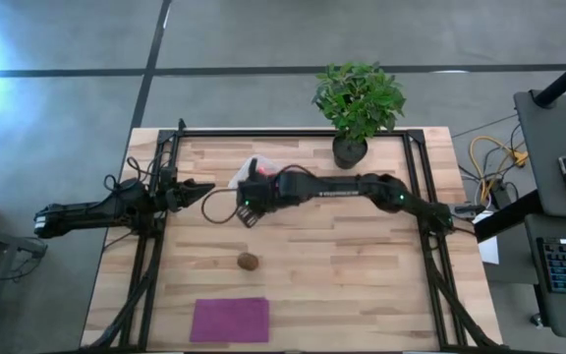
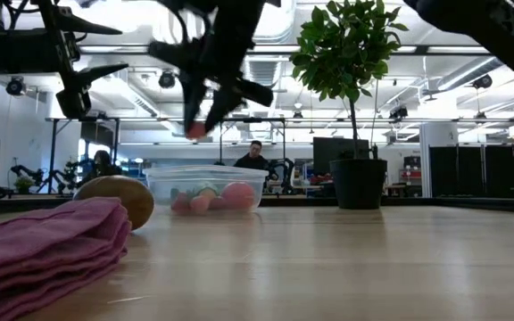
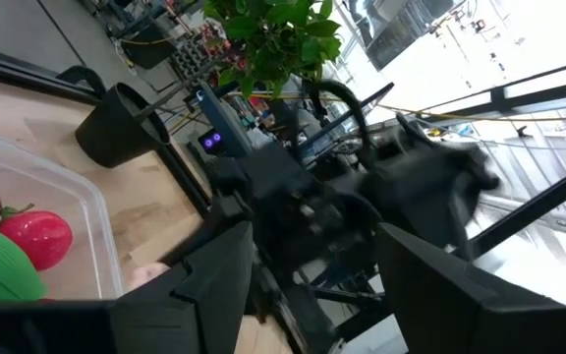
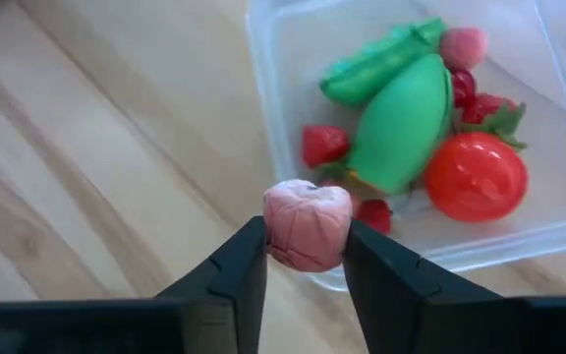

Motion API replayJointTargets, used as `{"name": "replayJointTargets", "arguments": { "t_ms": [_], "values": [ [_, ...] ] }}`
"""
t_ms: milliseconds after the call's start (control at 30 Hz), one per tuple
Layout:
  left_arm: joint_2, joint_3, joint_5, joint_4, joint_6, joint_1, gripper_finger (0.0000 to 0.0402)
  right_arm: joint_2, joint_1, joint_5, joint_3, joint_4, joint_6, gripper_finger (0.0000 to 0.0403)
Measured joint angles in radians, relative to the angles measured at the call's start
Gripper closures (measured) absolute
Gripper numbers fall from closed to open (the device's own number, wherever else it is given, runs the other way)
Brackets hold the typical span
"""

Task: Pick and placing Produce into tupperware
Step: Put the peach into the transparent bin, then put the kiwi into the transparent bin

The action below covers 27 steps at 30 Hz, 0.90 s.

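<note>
The right wrist view shows the right gripper (image 4: 306,258) with its fingers closed on a pink ball (image 4: 308,224), held just above the near rim of the clear tupperware (image 4: 263,69). The tub holds two green pieces (image 4: 401,123), a red ball (image 4: 476,177) and small red bits (image 4: 322,144). From above, the brown oval (image 1: 249,261) lies alone on the desk (image 1: 362,265), and the left gripper (image 1: 197,189) waits open at the desk's left edge.

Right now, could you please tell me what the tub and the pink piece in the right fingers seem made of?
Tub: clear, slightly glossy plastic; its contents and the wood show through. Pink piece: matte, wrinkled, probably soft plastic or foam; hard to tell which.
</note>
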Motion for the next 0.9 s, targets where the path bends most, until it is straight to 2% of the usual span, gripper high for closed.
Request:
{"name": "replayJointTargets", "arguments": {
  "t_ms": [100, 367, 433, 533, 600, 767, 900],
  "values": [
    [0.000, 0.000, 0.000, 0.000, 0.000, 0.000, 0.0201, 0.007, -0.032, -0.037, 0.001, -0.025, -0.042, 0.0268],
    [-0.001, 0.000, 0.000, 0.000, 0.000, 0.000, 0.0201, 0.008, -0.058, -0.012, -0.003, -0.038, -0.075, 0.0196],
    [-0.001, 0.000, 0.000, 0.000, 0.000, 0.000, 0.0201, 0.008, -0.051, -0.036, -0.003, -0.037, -0.084, 0.0179],
    [-0.001, 0.000, 0.000, 0.000, 0.000, 0.000, 0.0201, 0.007, -0.011, -0.140, -0.003, -0.029, -0.225, 0.0159],
    [-0.001, 0.000, 0.000, 0.000, 0.000, 0.000, 0.0201, 0.006, 0.040, -0.167, -0.003, -0.060, -0.346, 0.0151],
    [0.000, 0.000, 0.000, 0.000, 0.000, 0.000, 0.0201, 0.008, 0.145, -0.114, -0.013, -0.104, -0.537, 0.0145],
    [0.001, 0.000, 0.000, 0.000, 0.000, 0.000, 0.0201, 0.008, 0.191, -0.089, -0.017, 0.063, -0.560, 0.0144]
  ]
}}
